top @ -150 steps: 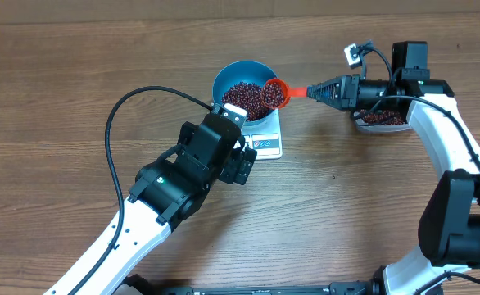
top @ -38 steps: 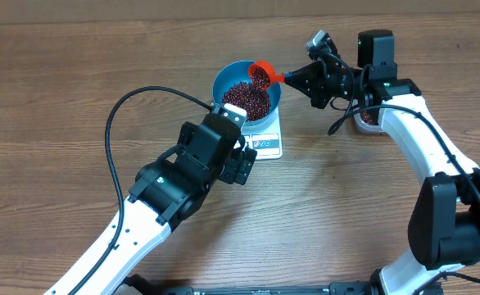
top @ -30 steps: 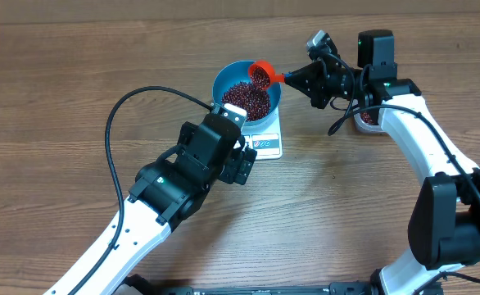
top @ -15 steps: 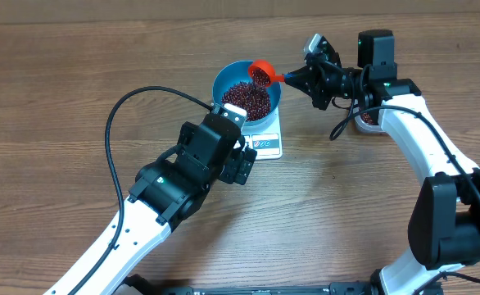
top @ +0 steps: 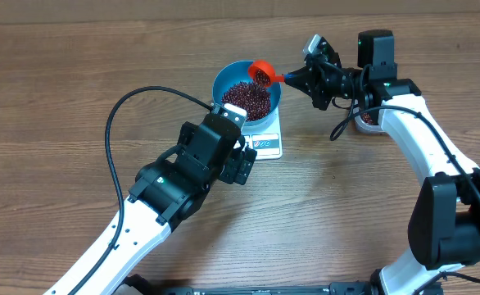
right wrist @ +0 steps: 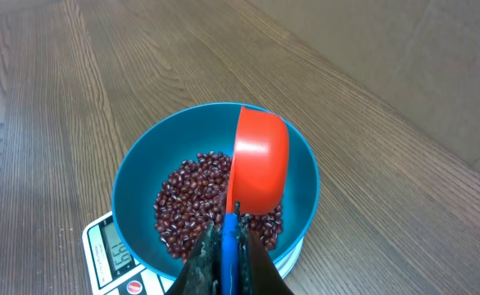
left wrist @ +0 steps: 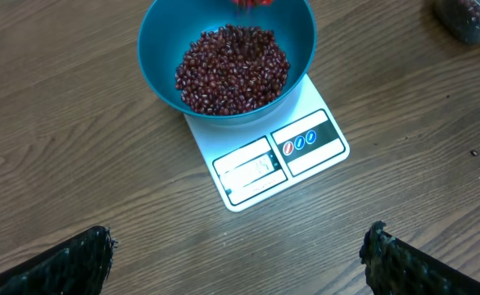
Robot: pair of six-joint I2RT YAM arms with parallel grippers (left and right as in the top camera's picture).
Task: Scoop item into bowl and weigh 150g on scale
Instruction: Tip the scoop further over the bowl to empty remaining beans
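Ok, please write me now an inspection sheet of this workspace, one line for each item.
Surface: wooden table, bare wood grain.
Job's things: teal bowl of beans stands on the white scale; orange scoop tilted above the bowl; clear tub with beans beside the right arm.
Clutter: one small dark speck on the table.
Grippers: left gripper open, holding nothing, facing the scale; right gripper shut on the scoop's handle.
Cables: black cable loops from the left arm over the table.
Surroundings: nothing seen.

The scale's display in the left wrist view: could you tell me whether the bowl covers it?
No, the display lies uncovered on the scale, in front of the bowl.
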